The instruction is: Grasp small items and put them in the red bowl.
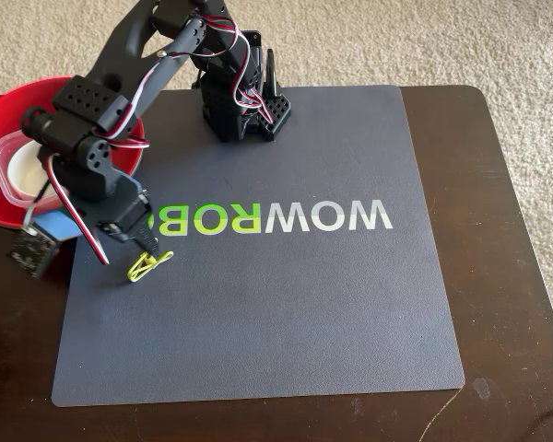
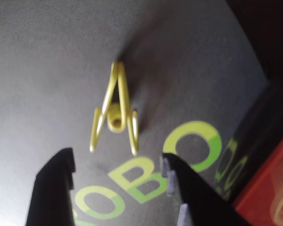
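Gripper [image 2: 118, 176] low over grey mat [image 1: 304, 304], jaws spread apart, holding nothing; yellow-green clip [image 2: 114, 110] on mat just ahead of fingertips; red bowl [image 1: 0, 214] at table's left edge in fixed view, clear container [image 1: 14, 170] inside.

Soft, even daylight is filling the fixed view, which is looking sharp, with only faint shadows under the arm [image 1: 120, 120]. The wrist view is looking dimmer and blurred; the yellow-green clip [image 2: 114, 110] is appearing out of focus.
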You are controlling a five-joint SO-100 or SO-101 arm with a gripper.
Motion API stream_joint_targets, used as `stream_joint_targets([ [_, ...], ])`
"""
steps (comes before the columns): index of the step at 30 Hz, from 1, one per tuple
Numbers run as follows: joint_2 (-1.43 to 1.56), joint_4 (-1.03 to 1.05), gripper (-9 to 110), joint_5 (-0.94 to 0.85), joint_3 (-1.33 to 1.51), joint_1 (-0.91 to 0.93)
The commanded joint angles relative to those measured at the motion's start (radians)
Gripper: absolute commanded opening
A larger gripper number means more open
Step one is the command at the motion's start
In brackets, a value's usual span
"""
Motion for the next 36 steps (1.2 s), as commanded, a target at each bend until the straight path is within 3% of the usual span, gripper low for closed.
stream_joint_targets([
  [1,-0.006,-0.048,24,0.026,-0.009,0.008],
  [12,-0.078,-0.155,22,0.028,0.074,-0.038],
  [21,-0.044,-0.225,1,0.018,0.172,-0.058],
  [30,-0.015,-0.249,0,-0.046,0.160,-0.086],
  [36,0.092,-0.250,0,-0.212,0.095,-0.179],
])
